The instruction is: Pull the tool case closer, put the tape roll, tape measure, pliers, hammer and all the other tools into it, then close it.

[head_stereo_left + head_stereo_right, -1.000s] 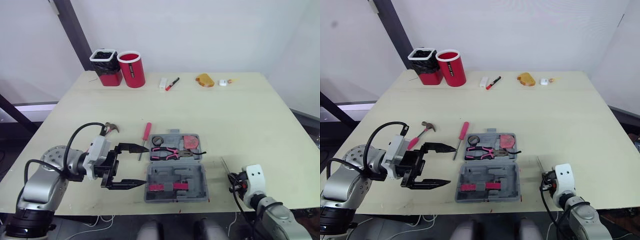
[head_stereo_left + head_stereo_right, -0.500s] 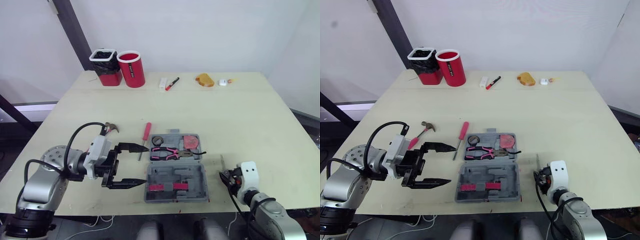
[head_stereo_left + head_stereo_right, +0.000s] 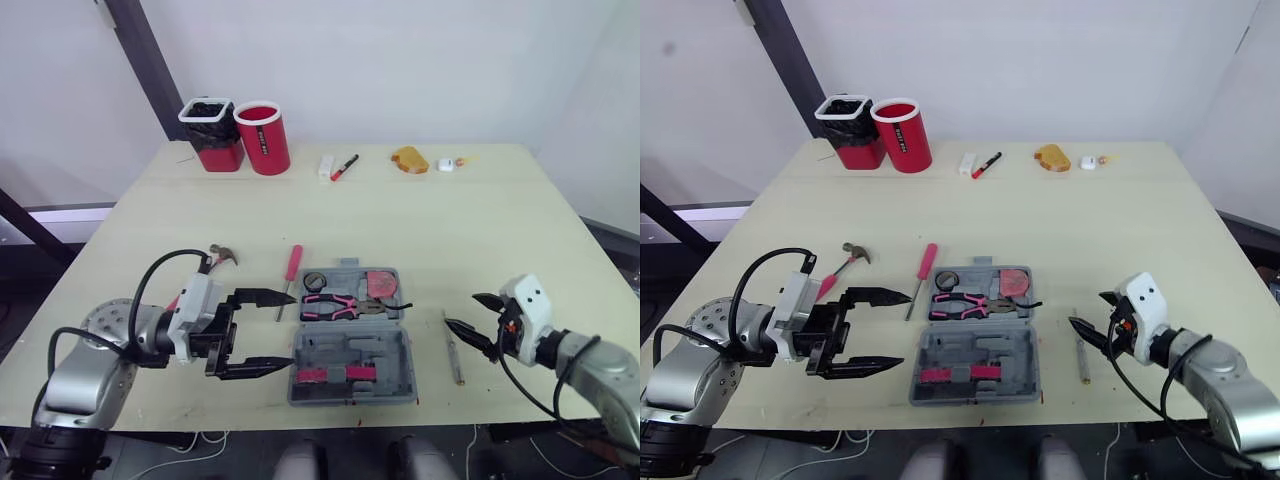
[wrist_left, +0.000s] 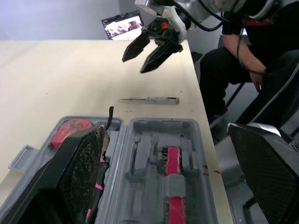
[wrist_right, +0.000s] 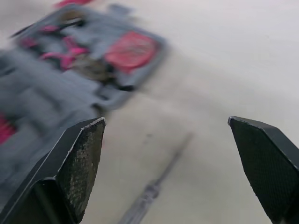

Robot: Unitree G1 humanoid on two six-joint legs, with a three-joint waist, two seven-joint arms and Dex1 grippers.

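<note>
The left claw (image 3: 290, 330) is seen wide open, the open tool case (image 3: 345, 350) lying just off its fingertips; the right claw (image 3: 462, 311) is also spread apart, a thin screwdriver (image 3: 453, 350) resting on the bench (image 3: 480, 220) just beside its fingertips.

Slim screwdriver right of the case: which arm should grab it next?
Right. The right gripper, fingers open, hovers just beside the slim screwdriver; the left gripper is across the tool case from it.
</note>
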